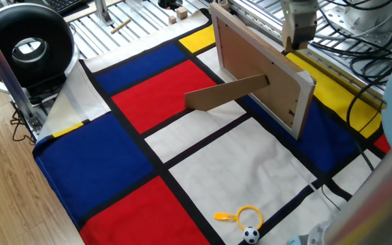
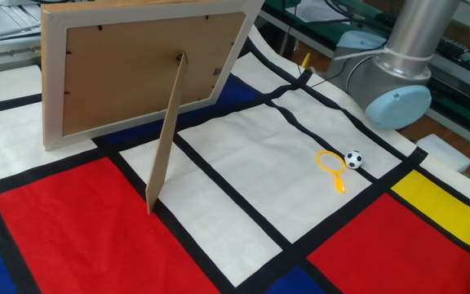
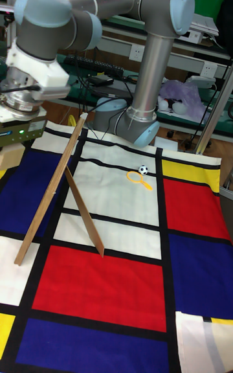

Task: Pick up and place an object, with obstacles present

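Whether the jaws are clenched I cannot tell; a tan shape just beneath them may be the wooden cube [image 3: 8,159]; carried rightward too low, it would likely clip the picture frame [image 3: 53,185] standing just beside them, toppling it over its prop leg [image 3: 81,211].

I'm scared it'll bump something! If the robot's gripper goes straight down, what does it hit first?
Probably the cloth behind the picture frame. The gripper points down on the frame's far side, but that spot is hidden, so I'm unsure.
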